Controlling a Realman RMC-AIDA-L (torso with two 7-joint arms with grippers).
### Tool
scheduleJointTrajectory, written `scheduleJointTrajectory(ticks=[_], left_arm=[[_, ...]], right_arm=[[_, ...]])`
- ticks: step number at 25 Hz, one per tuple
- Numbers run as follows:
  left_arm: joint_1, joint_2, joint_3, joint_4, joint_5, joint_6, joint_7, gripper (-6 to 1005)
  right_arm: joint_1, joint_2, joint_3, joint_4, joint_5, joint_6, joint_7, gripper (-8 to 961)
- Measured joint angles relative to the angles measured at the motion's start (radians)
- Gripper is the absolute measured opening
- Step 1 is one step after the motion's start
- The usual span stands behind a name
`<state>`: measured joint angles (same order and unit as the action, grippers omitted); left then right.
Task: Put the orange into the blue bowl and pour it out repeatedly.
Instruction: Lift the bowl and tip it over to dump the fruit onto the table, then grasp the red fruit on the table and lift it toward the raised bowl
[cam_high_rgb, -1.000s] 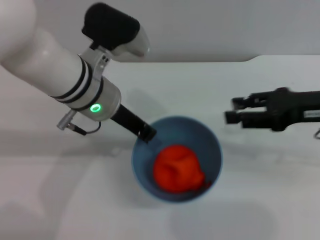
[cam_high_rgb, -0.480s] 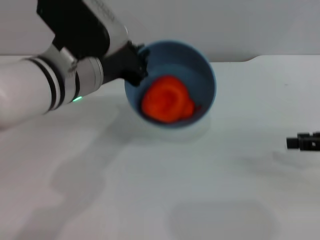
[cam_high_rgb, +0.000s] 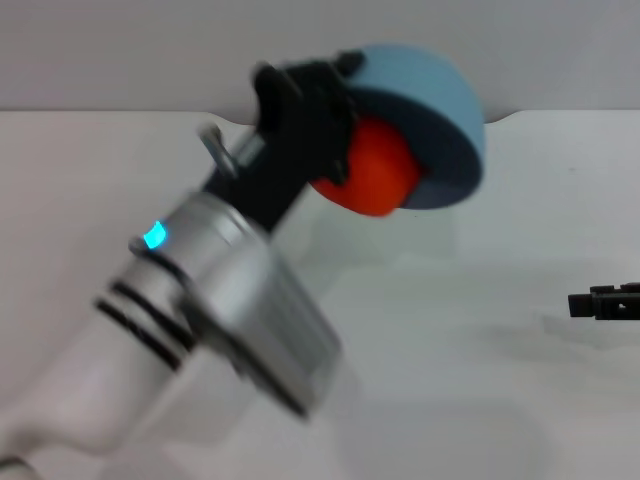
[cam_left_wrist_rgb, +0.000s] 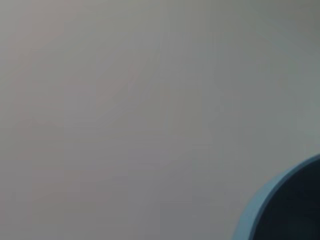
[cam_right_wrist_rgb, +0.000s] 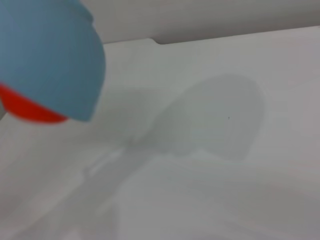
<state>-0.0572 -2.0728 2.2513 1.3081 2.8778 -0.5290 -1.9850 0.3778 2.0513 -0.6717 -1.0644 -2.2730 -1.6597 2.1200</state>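
While the left pincer grips the rim of the blue bowl, the bowl hangs in the air above the white surface, tipped well over so that its mouth faces down and toward the robot's body. The orange sits at the lip of the tilted bowl, bulging past the rim; whether it is touching the inner wall or already slipping free I cannot tell. From the right wrist view the bowl's outer wall shows with a red sliver of the orange below it, and the surface under them carries only shadow.

By my reading this is the pouring step, close to its end: the fruit looks about to drop. The next move probably calls for holding the tilt until the orange falls, then turning the bowl upright and setting it down so the fruit can be fetched again.

The right pincer waits low at the right edge of the head view, well apart from the bowl; whether it is spread or closed I cannot tell.
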Motion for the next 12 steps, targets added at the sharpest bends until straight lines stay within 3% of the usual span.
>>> scheduleJointTrajectory(ticks=[2,5,10,12], left_arm=[[-0.041,-0.003,0.075,-0.131,-0.024,-0.185,0.152,0],[-0.096,-0.003,0.162,-0.222,-0.089,-0.309,0.298,0],[-0.115,-0.003,0.175,-0.232,-0.140,-0.310,0.306,-1],[-0.122,-0.003,0.172,-0.197,-0.281,-0.276,0.284,-1]], right_arm=[[-0.002,0.001,0.001,0.000,0.000,-0.001,0.000,545],[-0.004,0.001,0.003,0.000,0.002,0.000,0.000,548],[0.002,0.001,0.004,0.000,0.005,0.002,0.000,553],[0.010,0.001,0.004,0.000,0.006,0.007,0.000,555]])
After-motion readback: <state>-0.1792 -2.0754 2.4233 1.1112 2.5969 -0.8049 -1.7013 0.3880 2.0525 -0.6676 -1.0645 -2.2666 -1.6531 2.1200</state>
